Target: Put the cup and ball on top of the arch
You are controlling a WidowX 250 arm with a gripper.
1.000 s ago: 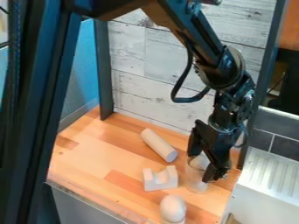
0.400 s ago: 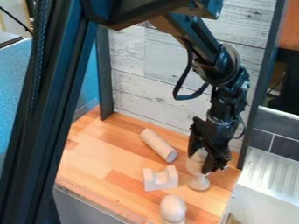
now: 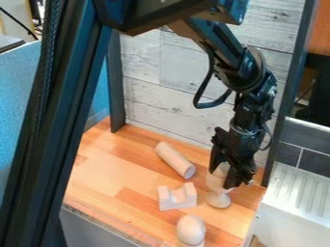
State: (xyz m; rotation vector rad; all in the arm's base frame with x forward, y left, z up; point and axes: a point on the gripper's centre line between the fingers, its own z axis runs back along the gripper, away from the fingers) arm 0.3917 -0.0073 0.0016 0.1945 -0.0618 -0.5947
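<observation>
1. The gripper [image 3: 221, 179] is closed on the cup [image 3: 218, 199], upright beside the arch [image 3: 178, 203].
2. The ball [image 3: 191, 229] is nearer the front.
3. I think it's cup time: next, lift it high and set it gently on the arch.

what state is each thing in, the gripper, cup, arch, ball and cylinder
black two-finger gripper: closed on the cup's bowl
pale goblet-shaped cup: upright, held; whether its foot touches the wood, cannot tell
pale notched wooden arch: notch facing up, nothing on it
pale round wooden ball: resting on another pale piece
pale wooden cylinder: lying on its side
</observation>
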